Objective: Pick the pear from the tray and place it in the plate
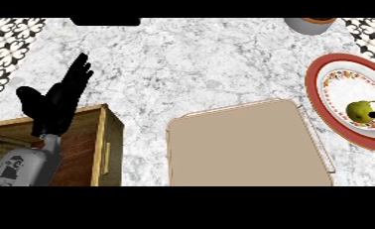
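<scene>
Currently pear (359, 111) sits in the plate (316, 82) at frame right, beside the tray (245, 148). Left hand (53, 105) rests released at left, fingers straight.

No text, brand or number can be read: the plate (316, 85) bears a patterned rim without lettering; a dark mark on the left forearm (26, 166) is illegible.

The left hand (51, 106) shows at about nine o'clock in the view. It is black and open, resting with nothing in it. Its fingers (77, 74) are straight and close together, pointing up toward one o'clock. The thumb (28, 96) spreads apart from them toward eleven o'clock. The grey forearm (31, 166) rises from the lower edge at about seven o'clock, and the wrist bends slightly toward one o'clock.
</scene>
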You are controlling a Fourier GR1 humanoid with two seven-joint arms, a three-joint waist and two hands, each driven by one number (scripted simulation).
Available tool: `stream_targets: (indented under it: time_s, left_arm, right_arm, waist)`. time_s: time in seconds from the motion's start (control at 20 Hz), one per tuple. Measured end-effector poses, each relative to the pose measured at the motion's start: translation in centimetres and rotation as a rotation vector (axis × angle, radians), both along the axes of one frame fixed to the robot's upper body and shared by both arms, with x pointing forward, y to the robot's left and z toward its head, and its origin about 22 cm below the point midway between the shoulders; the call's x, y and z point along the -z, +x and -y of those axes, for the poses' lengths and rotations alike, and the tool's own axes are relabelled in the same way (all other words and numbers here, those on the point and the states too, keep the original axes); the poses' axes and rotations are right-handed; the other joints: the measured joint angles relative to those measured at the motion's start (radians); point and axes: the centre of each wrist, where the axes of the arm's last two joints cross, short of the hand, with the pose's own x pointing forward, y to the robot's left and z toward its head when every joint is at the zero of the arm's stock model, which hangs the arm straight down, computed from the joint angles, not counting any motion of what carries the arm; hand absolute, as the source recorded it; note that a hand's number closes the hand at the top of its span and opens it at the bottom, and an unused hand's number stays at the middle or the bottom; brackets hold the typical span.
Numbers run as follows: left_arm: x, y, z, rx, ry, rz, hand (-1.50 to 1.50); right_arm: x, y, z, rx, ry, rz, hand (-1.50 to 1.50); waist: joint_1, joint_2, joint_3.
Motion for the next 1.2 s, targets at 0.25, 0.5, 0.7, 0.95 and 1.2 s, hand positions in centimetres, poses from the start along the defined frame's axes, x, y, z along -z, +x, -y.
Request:
stream_targets:
  time_s: [0.25, 0.5, 0.7, 0.95, 1.2]
  left_arm:
    - [0.0, -0.2, -0.4, -0.021, 0.001, -0.011, 0.00]
    - [-0.1, -0.4, -0.4, -0.020, -0.007, -0.011, 0.00]
    - [-0.2, -0.3, -0.5, -0.021, -0.004, -0.011, 0.00]
    - [-0.3, -0.3, -0.3, -0.013, -0.006, -0.002, 0.00]
    - [-0.4, -0.2, -0.2, -0.011, -0.008, 0.000, 0.00]
  right_arm:
    - [-1.8, 0.7, 0.5, 0.000, 0.159, 0.017, -1.50]
    - [-1.5, -0.2, 1.6, 0.020, 0.306, -0.140, -1.50]
    - [-2.0, -0.7, 2.4, 0.015, 0.362, -0.236, -1.50]
    - [-2.9, -1.7, 3.7, 0.037, 0.382, -0.238, -1.50]
    - [-3.5, -2.7, 4.8, 0.059, 0.387, -0.229, -1.50]
  waist:
    - [-0.013, -0.004, -0.002]
    - [-0.016, -0.002, -0.004]
    - [-0.016, 0.000, -0.004]
    - [-0.008, 0.005, -0.003]
    - [-0.006, 0.008, -0.002]
